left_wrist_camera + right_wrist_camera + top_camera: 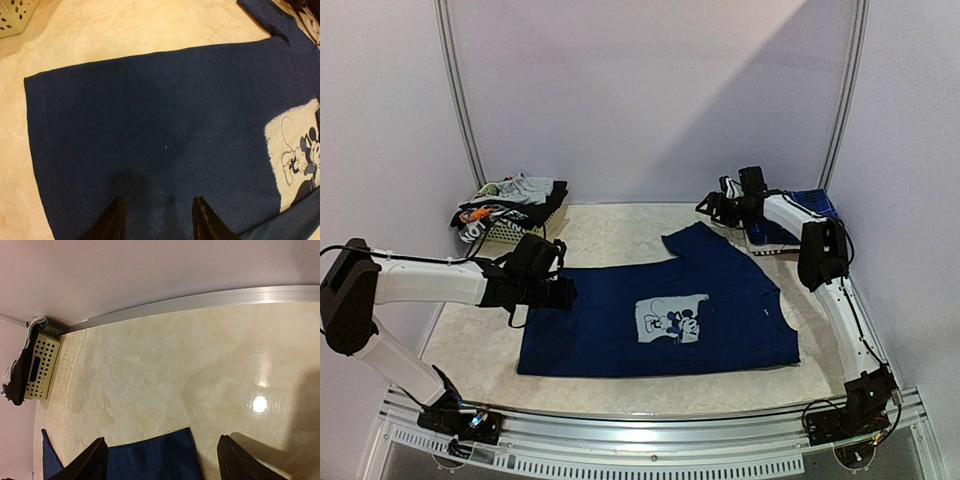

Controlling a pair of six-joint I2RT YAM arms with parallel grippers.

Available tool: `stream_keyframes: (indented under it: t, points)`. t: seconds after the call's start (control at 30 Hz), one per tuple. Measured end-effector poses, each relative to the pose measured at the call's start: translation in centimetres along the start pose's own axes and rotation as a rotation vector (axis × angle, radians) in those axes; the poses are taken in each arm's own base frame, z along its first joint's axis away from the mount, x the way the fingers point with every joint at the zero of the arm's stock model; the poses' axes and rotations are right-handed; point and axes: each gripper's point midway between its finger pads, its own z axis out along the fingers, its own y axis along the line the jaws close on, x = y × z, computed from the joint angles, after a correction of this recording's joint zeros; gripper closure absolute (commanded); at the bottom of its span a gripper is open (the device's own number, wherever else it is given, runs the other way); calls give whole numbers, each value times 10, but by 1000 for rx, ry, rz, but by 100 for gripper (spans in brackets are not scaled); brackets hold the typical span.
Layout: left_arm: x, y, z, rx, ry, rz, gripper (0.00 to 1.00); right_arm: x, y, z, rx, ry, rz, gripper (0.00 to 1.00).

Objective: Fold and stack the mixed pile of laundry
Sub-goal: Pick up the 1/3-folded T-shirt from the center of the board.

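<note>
From above, the navy T-shirt (660,315) lies flat on the counter (480,345), my left pincer (565,290) over its hem (535,335), my right pincer (715,205) at the edge of the far sleeve (695,240). Left wrist: the pincer is open and empty above the cloth; I'd close well away from the hem corner. Right wrist: open too, with the sleeve below; I'd grip its edge.

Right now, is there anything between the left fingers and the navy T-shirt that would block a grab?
Nothing visible does. The left fingers stand apart directly over bare cloth of the navy T-shirt, which lies spread on the table; the basket sits off at the far corner.
</note>
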Motion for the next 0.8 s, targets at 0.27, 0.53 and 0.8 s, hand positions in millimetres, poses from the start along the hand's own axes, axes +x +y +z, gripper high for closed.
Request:
stream_keyframes:
  t: [0.27,0.53,0.8]
  points:
    - [-4,-3,2,7,-2,-9,55,3,-4,10,-75,2,59,32]
    - [-5,-5,4,8,0,-12,55,19,5,14,-135,65,72,45]
    - [-5,-6,4,9,0,-12,55,33,8,19,-121,100,6,62]
